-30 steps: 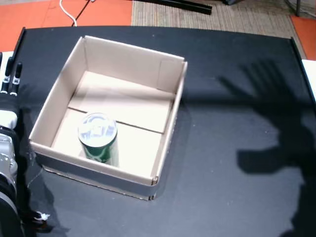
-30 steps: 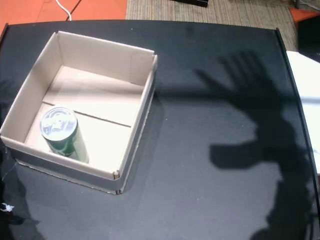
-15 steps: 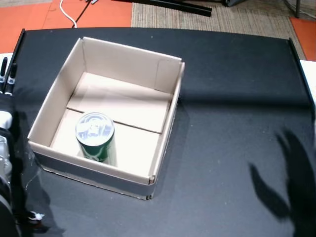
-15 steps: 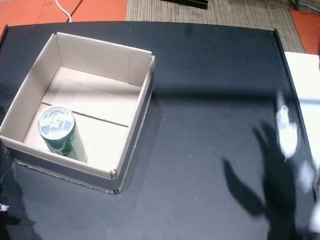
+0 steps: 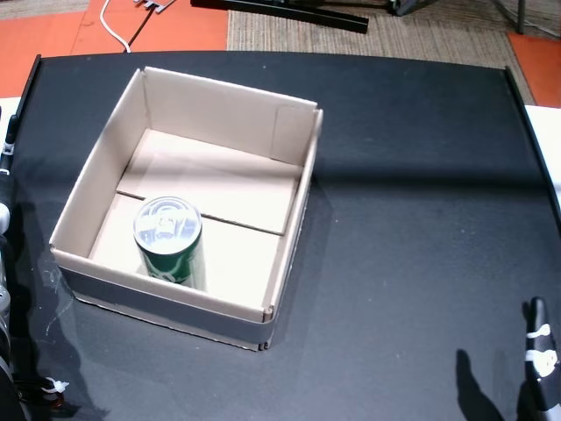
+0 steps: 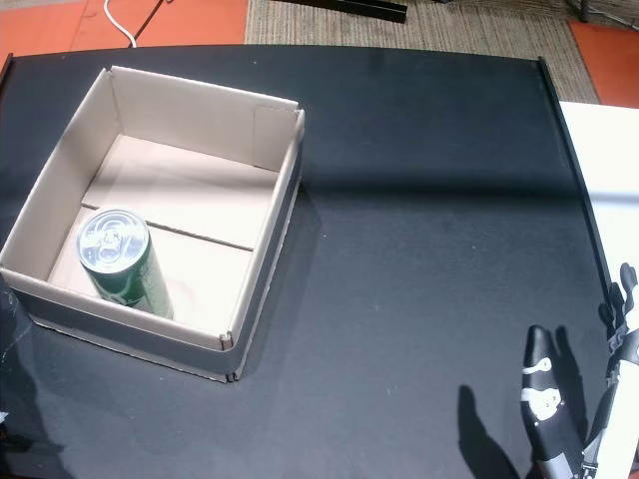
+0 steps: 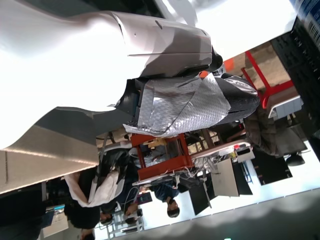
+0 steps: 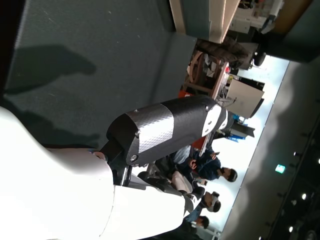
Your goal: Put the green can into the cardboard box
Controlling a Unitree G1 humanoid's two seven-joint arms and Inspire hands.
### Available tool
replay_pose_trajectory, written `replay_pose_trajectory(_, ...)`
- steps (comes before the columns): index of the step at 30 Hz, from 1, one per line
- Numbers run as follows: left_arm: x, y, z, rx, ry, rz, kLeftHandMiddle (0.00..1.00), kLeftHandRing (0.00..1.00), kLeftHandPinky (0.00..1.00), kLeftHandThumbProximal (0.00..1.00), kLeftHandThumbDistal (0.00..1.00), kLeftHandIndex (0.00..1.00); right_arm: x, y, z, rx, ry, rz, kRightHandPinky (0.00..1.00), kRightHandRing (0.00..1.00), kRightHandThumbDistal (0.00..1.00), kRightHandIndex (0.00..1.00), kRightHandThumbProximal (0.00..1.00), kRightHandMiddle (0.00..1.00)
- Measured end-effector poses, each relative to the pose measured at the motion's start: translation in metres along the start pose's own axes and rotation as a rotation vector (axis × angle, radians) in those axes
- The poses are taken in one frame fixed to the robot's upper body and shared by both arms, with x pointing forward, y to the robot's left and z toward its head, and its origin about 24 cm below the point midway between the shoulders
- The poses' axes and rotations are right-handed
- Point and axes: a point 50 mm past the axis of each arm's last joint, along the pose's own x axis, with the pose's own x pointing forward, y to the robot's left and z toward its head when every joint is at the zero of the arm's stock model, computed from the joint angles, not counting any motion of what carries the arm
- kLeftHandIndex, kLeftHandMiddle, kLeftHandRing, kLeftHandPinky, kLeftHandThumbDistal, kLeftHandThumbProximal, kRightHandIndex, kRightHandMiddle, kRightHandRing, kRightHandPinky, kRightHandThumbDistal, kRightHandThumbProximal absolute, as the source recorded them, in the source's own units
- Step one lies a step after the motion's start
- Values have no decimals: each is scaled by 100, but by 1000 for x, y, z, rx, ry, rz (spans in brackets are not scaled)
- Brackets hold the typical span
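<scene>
**A:** Since the green can (image 5: pixel 169 242) is already seen standing upright inside the cardboard box (image 5: pixel 219 114), in the near-left corner close to the front wall, is anything even left to mess up?

**B:** Not much, tbh. The job looks done in both head views. The only real risk is judged to be a stray arm sweep. The right hand (image 6: pixel 579 419) is parked at the bottom-right edge, well apart from the box, with its fingers (image 6: pixel 540 374) spread apart and nothing held.

**A:** And the left hand?

**B:** Only a sliver of it (image 5: pixel 5 219) is seen at the left edge, just beside the box wall. How far its fingers are opened can't be told, and the wrist views are no help there. If that arm gets swung inward, the box could be shoved across the black table (image 5: pixel 421 175), or the can could be tipped over.

**A:** So a retreat straight back is advised.

**B:** Yep, away from the wall.
</scene>
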Motion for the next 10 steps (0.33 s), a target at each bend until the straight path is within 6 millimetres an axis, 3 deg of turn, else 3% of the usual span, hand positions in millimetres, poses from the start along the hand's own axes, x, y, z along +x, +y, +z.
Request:
replay_pose_trajectory(5,0,0,0,-1,0,6,46,55,79,100,0,46,4,-2,-1,4,7,8,100,100,81,91,56,96)
replay_pose_trajectory(10,0,1,-1,-3,2,11,46,55,79,100,0,44,6,-3,-2,10,13,37,100,100,78,92,55,97)
